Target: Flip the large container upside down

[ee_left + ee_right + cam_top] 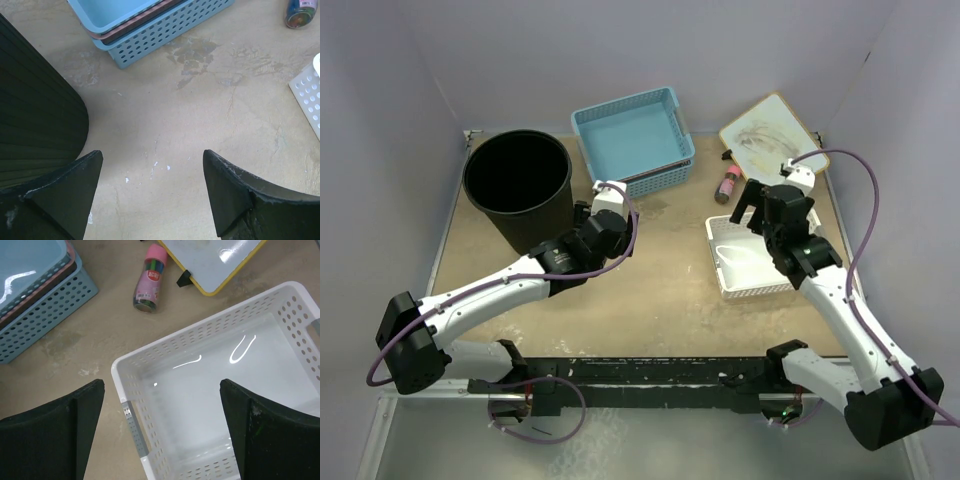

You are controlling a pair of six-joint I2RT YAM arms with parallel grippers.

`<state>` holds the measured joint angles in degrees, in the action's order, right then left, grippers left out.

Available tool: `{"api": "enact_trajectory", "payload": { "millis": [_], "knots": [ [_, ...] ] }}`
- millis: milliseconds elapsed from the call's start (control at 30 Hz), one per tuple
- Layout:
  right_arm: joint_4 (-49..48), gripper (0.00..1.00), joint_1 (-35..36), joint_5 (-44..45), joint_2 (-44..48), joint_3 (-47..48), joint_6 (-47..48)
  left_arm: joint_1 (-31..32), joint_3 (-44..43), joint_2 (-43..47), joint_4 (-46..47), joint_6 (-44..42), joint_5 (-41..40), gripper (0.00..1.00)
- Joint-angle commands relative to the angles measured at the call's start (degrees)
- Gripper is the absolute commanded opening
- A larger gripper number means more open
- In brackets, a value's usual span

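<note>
The large container, a tall round black bucket (520, 186), stands upright with its mouth up at the back left of the table. Its ribbed black side fills the left edge of the left wrist view (35, 120). My left gripper (588, 215) is open and empty, well above the table just right of the bucket's base; bare table shows between its fingers (150, 172). My right gripper (745, 210) is open and empty, hovering above the white basket's far left corner (162, 390).
Stacked light-blue perforated baskets (635, 140) with a pink one between them (135, 27) stand behind centre. A white basket (750, 260) lies at the right. A pink bottle (728, 184) and a yellow-framed whiteboard (768, 130) lie at the back right.
</note>
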<state>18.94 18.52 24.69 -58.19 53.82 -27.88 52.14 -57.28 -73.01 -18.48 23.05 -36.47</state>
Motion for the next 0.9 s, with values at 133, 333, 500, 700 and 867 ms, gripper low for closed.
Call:
{"api": "enact_trajectory", "payload": {
  "millis": [133, 333, 500, 700, 867],
  "knots": [
    [-4.90, 1.00, 0.11, 1.69, 3.69, -1.53, 0.85, -0.11, 0.08, 1.28, 2.98, 0.24, -1.38, 0.79],
    [-3.03, 1.00, 0.11, 2.21, 1.12, -0.47, 0.33, -0.11, 0.15, 1.29, 3.26, 0.15, -1.46, 0.79],
    [-2.67, 1.00, 0.11, 3.07, 0.22, -0.14, -0.35, -0.11, 0.24, 1.41, 3.30, -0.16, -0.91, 0.79],
    [-4.48, 1.00, 0.11, 1.45, -0.86, -2.73, 0.00, -0.13, 3.73, 1.57, 7.99, -2.17, 5.73, 0.79],
    [-0.83, 0.99, 0.72, -15.19, -6.84, -2.91, 1.16, -0.08, 6.98, -1.34, 13.07, 1.52, 12.59, 0.79]
  ]
}}
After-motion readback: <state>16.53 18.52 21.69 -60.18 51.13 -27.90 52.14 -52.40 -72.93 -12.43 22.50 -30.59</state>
